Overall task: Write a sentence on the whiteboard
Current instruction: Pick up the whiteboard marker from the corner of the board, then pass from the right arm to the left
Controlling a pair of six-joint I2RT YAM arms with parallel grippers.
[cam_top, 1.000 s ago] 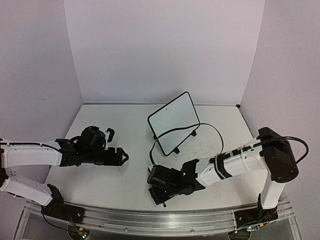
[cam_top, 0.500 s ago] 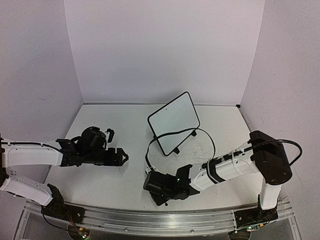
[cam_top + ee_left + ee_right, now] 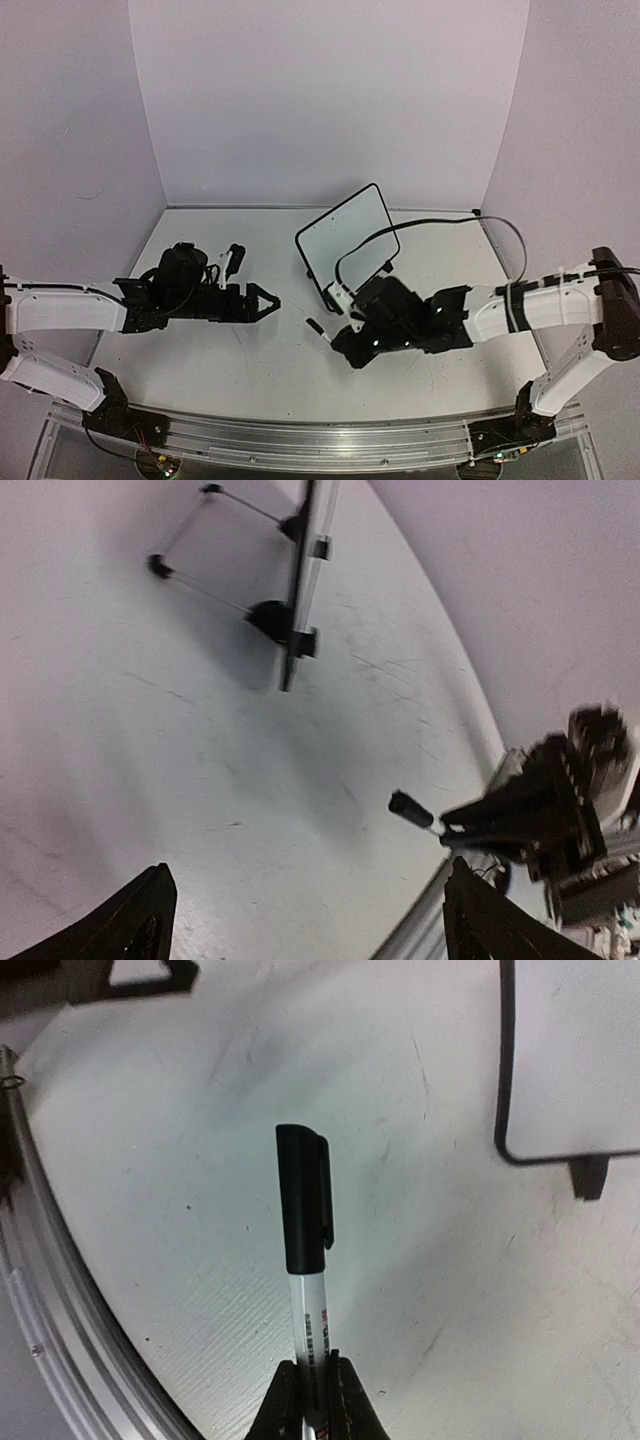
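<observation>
Jaws at left: black two-finger left gripper is spread wide and empty, low over the scratched white tabletop; it has slid toward the middle within the last second.
Centre front: black-capped marker with white barrel, cap on, is now held clear of the table and points toward the left arm.
Centre back: small white whiteboard with thin black frame stands on its feet, unmoved; no lettering shows on it.
Jaws at right: black two-finger right gripper is clamped on the marker's barrel and has swung up from the near edge to close in front of the board.
Meaning: marker is in hand but capped, so writing has probably not begun; the open left jaws look placed to pull the cap.
Right wrist view: shows the grip, the cap and a blank board corner, all close up.
Left wrist view: shows the board edge-on, its face hidden, and the marker from the side, at a slant.
</observation>
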